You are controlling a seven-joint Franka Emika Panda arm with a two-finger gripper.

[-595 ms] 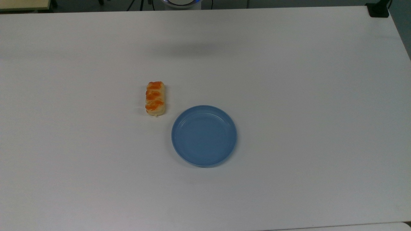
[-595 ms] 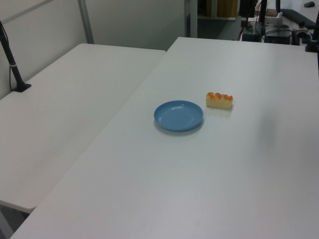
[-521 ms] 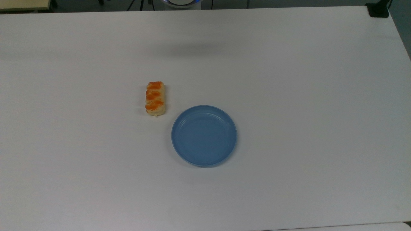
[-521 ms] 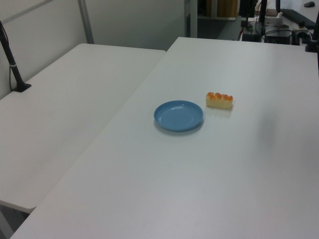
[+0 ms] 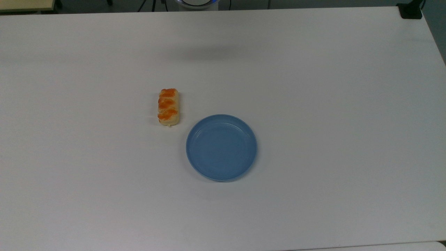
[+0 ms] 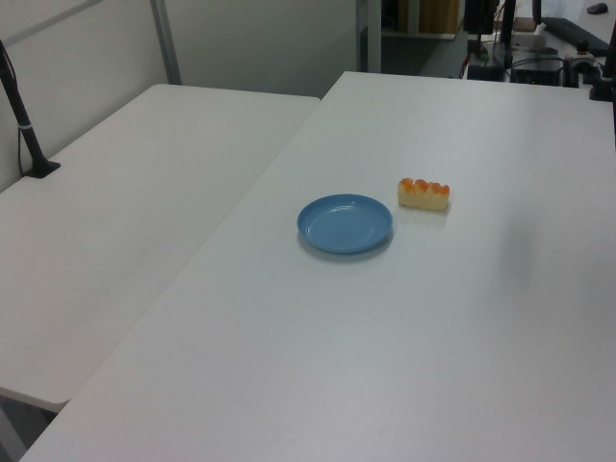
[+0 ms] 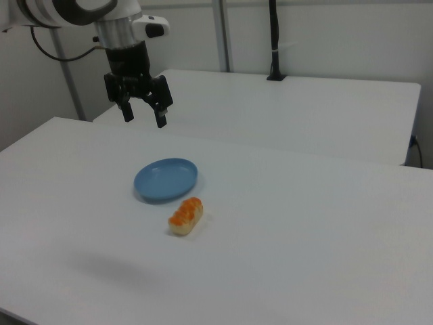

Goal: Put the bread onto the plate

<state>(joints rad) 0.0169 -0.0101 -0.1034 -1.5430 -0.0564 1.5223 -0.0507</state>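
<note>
The bread (image 5: 169, 106), a pale-yellow bun with orange-brown bumps, lies on the white table just up and left of the plate (image 5: 221, 147) in the top view. The light-blue plate holds nothing. In the left view the bread (image 6: 423, 193) rests to the right of the plate (image 6: 345, 223). In the right view the bread (image 7: 185, 215) lies in front of the plate (image 7: 166, 179), a small gap between them. High above the table in the right view hangs my gripper (image 7: 143, 116), open, with nothing between its fingers, up and left of the plate.
A second white table (image 6: 115, 192) adjoins this one on the left view's left, with a black pole (image 6: 24, 125) clamped at its edge. A black clamp (image 5: 410, 10) sits at the top view's top right corner. Wide bare tabletop surrounds the bread and plate.
</note>
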